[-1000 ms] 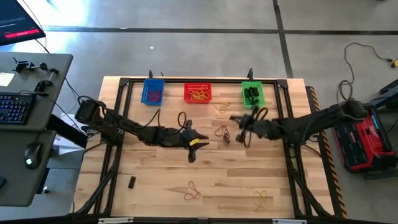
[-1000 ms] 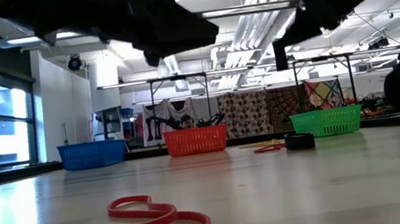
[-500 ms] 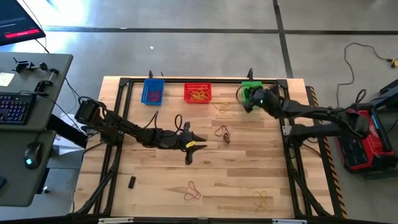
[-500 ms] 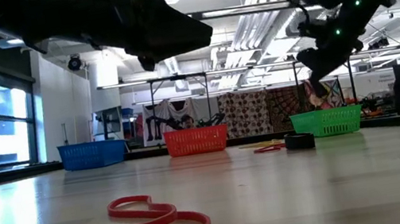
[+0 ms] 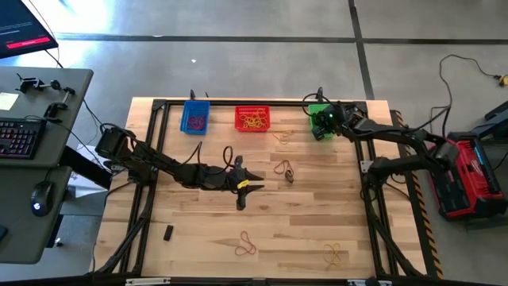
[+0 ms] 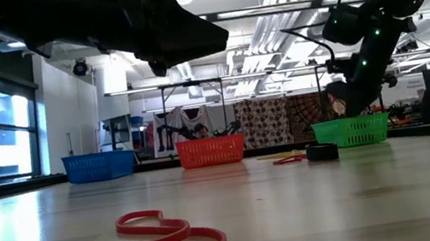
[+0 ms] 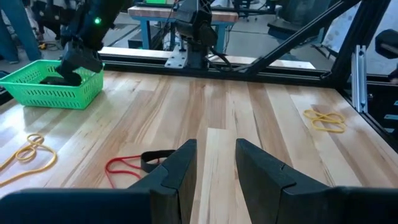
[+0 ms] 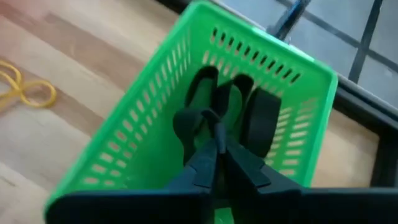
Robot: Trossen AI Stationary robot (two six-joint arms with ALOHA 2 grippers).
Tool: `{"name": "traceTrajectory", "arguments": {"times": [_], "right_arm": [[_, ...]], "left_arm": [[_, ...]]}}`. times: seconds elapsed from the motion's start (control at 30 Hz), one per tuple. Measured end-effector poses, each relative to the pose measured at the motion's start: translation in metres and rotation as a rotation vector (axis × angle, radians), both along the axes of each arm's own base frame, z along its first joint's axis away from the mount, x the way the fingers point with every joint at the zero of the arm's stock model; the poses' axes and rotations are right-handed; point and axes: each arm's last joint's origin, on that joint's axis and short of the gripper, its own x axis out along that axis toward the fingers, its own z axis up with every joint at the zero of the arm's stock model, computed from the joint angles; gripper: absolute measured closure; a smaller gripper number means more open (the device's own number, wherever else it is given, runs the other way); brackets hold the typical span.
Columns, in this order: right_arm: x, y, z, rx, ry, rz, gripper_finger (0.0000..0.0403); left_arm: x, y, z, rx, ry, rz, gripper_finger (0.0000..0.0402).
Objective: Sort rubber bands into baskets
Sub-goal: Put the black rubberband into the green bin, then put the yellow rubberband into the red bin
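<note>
My right gripper (image 5: pixel 321 120) is tipped down into the green basket (image 5: pixel 328 131) at the table's far right, shut on a thick dark rubber band (image 8: pixel 194 123). Other dark bands (image 8: pixel 260 118) lie on the basket's floor. My left gripper (image 5: pixel 243 185) is open and empty over the middle of the table (image 7: pixel 214 146). A red band and a dark band (image 5: pixel 284 169) lie on the wood right of it. The red basket (image 5: pixel 252 119) holds yellow bands and the blue basket (image 5: pixel 195 117) holds purplish ones. My right gripper pinches the dark band between its two fingertips (image 8: pixel 210 152), coming from above and slanting down into the green basket. The band's loop (image 8: pixel 189 124) sticks out beyond the tips, inside the basket's walls. Whether it rests on the bands below, I cannot tell.
Loose bands lie on the table: tan ones (image 5: pixel 282 137) near the baskets, orange ones (image 5: pixel 247 245) and yellow ones (image 5: pixel 333 254) near the front edge, and a dark one (image 5: pixel 168 233) at the near left. A black frame (image 5: pixel 238 102) borders the table.
My right gripper has gone from the middle of the table toward the far edge with the dark band. It now stands over the green basket, tipped down and lowered into it.
</note>
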Motion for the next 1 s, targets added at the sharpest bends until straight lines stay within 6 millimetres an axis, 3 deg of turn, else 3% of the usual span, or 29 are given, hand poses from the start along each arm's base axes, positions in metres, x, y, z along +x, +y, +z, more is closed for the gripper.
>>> {"name": "traceTrajectory", "arguments": {"times": [0.2, 0.43, 0.7, 0.83, 1.0], "right_arm": [[-0.004, 0.000, 0.001, 0.005, 0.016, -0.010, 0.0327], [-0.001, 0.005, 0.023, -0.002, -0.050, 0.019, 0.0251], [0.038, 0.031, 0.034, 0.005, -0.238, 0.292, 0.0213], [0.057, 0.041, 0.029, -0.008, -0.270, 0.370, 0.0212], [0.074, 0.040, 0.011, 0.012, -0.285, 0.363, 0.0212]], "left_arm": [[0.000, 0.000, 0.000, -0.004, 0.000, 0.001, 0.0298], [0.000, 0.000, -0.001, -0.013, 0.008, 0.003, 0.0298], [0.000, 0.000, -0.001, -0.014, 0.009, 0.003, 0.0298], [0.000, 0.000, -0.001, -0.014, 0.009, 0.003, 0.0298], [0.000, 0.000, -0.001, -0.013, 0.014, 0.003, 0.0298]]}}
